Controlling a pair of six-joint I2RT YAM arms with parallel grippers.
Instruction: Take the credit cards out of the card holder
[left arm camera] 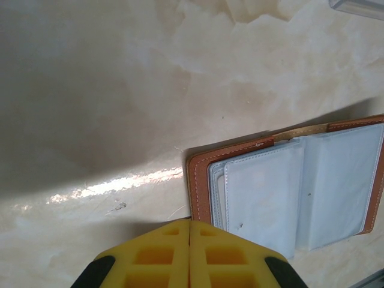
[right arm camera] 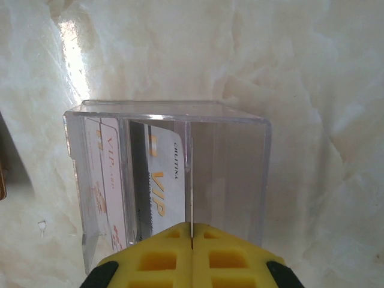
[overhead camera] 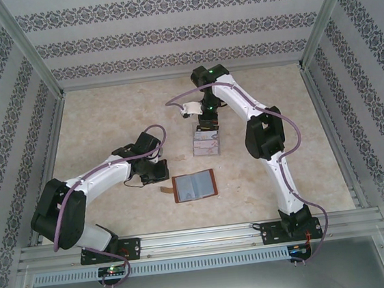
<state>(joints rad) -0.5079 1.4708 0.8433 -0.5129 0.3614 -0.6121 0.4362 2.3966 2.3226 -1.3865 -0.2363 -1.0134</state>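
Note:
The card holder (overhead camera: pixel 195 185) lies open and flat on the table, brown leather rim around grey-blue pockets (left arm camera: pixel 288 192). My left gripper (left arm camera: pixel 190 223) is shut with nothing in it, its tips just at the holder's left edge (overhead camera: pixel 152 169). My right gripper (right arm camera: pixel 191 227) is shut on a thin credit card (right arm camera: pixel 191 180) seen edge-on, held upright inside the clear plastic tray (right arm camera: pixel 240 174). Two pale credit cards with "VIP" print (right arm camera: pixel 162 180) (right arm camera: pixel 105 174) stand in the tray's left slots. In the top view the right gripper (overhead camera: pixel 207 125) hangs over the tray (overhead camera: pixel 206 142).
A small tan strap tab (overhead camera: pixel 164 188) sticks out from the holder's left side. A white bracket is mounted on the right arm's wrist. Patterned walls and metal rails enclose the marble-look table (overhead camera: pixel 107 125). The tray's corner (left arm camera: pixel 360 6) appears at the top right of the left wrist view.

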